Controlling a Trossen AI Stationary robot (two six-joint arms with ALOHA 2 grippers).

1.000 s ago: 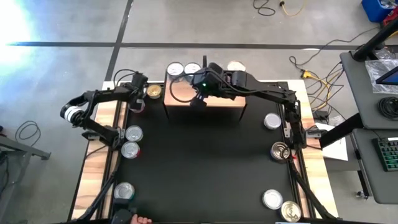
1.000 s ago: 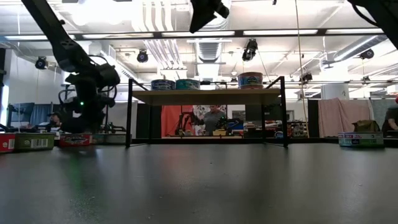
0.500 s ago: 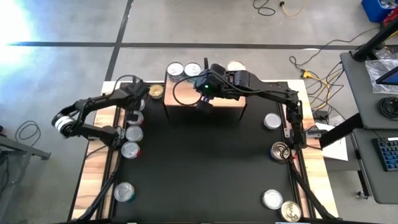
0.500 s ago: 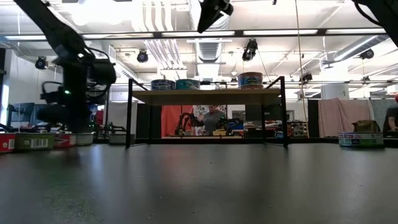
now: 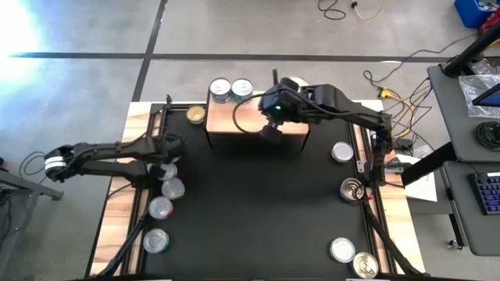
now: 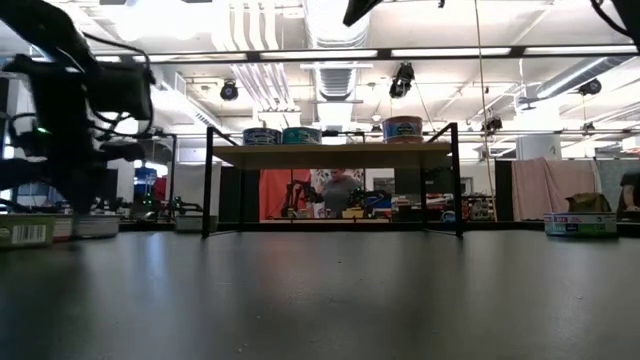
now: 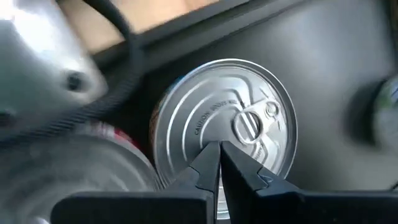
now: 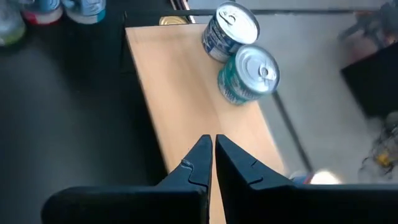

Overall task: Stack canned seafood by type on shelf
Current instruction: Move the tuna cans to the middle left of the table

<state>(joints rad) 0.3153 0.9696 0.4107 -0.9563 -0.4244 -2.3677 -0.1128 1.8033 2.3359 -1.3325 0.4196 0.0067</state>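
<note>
Left of the low light-wood shelf with thin black legs, my left hand hovers pinched shut and empty over a short round silver-topped tin with a pull ring. It looks rigid, smooth and slippery; I judge the side wall the best hold. My right hand, shut and empty, hangs above the shelf.

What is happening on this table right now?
The left gripper, shut and empty, hangs over the tins at the mat's left edge, its tips above a silver-topped tin. The right gripper, also shut and empty, hovers above the shelf, where two tins stand at one end.
</note>
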